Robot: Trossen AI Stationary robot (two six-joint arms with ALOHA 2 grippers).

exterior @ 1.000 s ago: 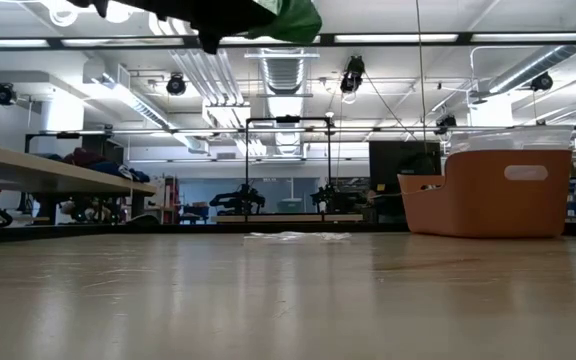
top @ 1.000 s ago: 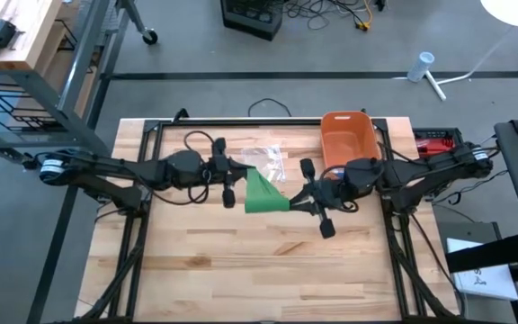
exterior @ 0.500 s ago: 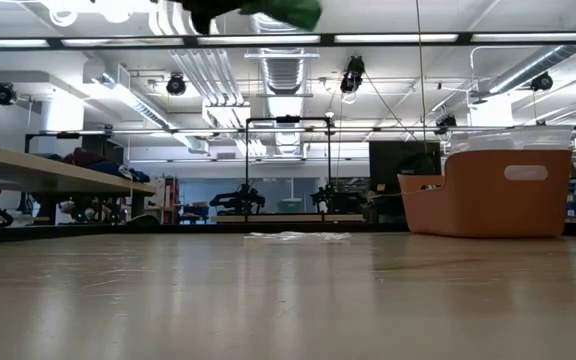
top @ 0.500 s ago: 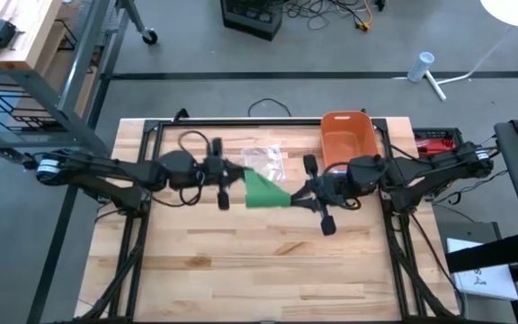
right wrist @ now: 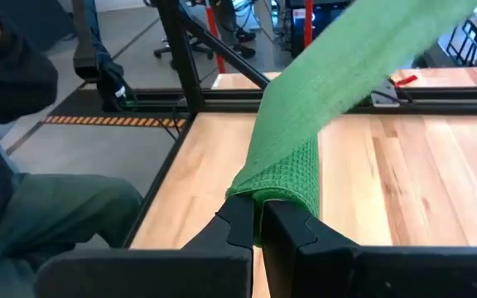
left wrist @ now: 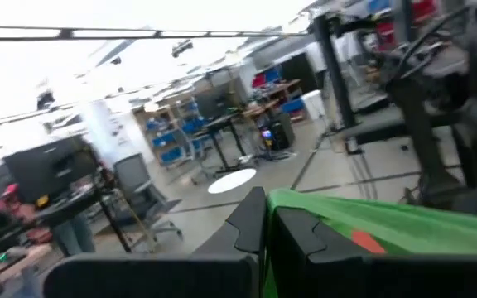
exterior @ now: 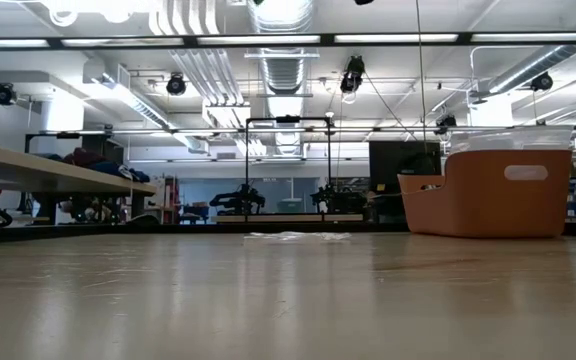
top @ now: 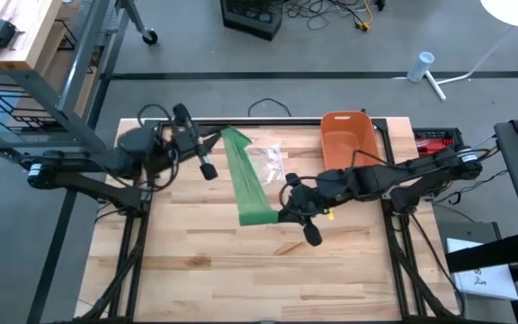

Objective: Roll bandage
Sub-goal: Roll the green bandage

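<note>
The wooden table (top: 241, 270) carries both arms, and the main change over the last second is their separation: the two grippers, close together at mid-table a second ago, now stand well apart. The left gripper (top: 212, 142) has withdrawn toward the far left of the table; the right gripper (top: 286, 209) has shifted nearer and slightly left. As a result the green bandage (top: 245, 180), a crumpled triangle between the grippers a second ago, is now drawn out into a long, taut strip running from the far left end to the near right end, suspended above the table rather than lying on it. In the low view the green mass and dark gripper seen at the top edge earlier are gone, leaving only the orange bin (exterior: 488, 192) on the right and the clear plastic wrapper (exterior: 293, 236) behind. The left wrist view shows the jaws together and clamped on one end of the bandage (left wrist: 371, 223); the right wrist view shows the jaws clamped on the other end (right wrist: 292, 178), where the fabric is folded over into a thick pad. Judgement: the bandage is now straightened and tensioned, which prepares it for rolling; no roll is formed yet. The wrapper (top: 266, 160) lies just to the right of the strip, clear of both grippers.
</note>
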